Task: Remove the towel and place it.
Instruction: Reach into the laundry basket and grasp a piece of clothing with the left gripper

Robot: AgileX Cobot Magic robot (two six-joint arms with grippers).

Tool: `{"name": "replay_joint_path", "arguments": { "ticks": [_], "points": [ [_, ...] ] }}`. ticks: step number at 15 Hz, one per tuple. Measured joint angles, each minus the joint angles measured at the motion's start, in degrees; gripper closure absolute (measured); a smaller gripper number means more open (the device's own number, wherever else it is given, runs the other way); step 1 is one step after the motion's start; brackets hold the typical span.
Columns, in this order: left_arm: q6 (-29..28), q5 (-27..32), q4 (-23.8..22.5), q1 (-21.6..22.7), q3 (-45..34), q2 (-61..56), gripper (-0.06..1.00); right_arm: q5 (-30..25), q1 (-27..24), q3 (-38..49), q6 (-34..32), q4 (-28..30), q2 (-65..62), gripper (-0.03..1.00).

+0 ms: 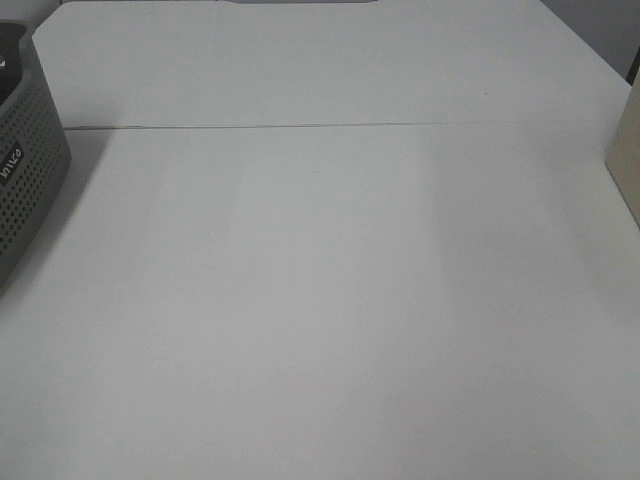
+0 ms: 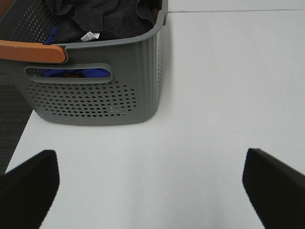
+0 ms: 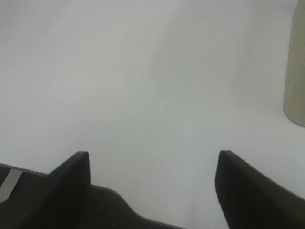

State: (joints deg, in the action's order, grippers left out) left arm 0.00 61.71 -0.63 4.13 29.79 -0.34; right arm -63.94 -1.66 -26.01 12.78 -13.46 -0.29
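Peeking over the rim of the grey perforated basket (image 2: 95, 95), the towel (image 2: 105, 19) shows only in the left wrist view, as a crumpled heap of dark cloth inside. Its far part is cut off by the frame, so its full extent cannot be told. A small white label (image 2: 89, 36) lies on the cloth. Something blue (image 2: 90, 73) shows through the basket's handle slot, too hidden to identify. An orange handle (image 2: 31, 51) crosses the near rim, cropped at one end.

In the high view only a corner of the basket (image 1: 30, 150) enters at the left edge, and neither arm appears there. A beige object (image 1: 628, 150) is cut off at the right edge, and its shape is unclear.

The left gripper (image 2: 150, 162) has its fingers spread wide above bare table, holding nothing, short of the basket. The right gripper (image 3: 153, 160) is likewise spread and empty, near the table's edge.

The white table (image 1: 320, 300) lies open between the basket and the beige object, with a thin seam (image 1: 300, 126) crossing it.
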Motion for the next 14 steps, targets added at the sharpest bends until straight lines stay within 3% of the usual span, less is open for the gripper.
{"name": "replay_joint_path", "arguments": {
  "ticks": [14],
  "points": [
    [0.0,0.0,0.1,0.0,0.0,0.0,-0.05,0.0,0.0,0.0,0.0,0.0,0.0,0.26]
  ]
}}
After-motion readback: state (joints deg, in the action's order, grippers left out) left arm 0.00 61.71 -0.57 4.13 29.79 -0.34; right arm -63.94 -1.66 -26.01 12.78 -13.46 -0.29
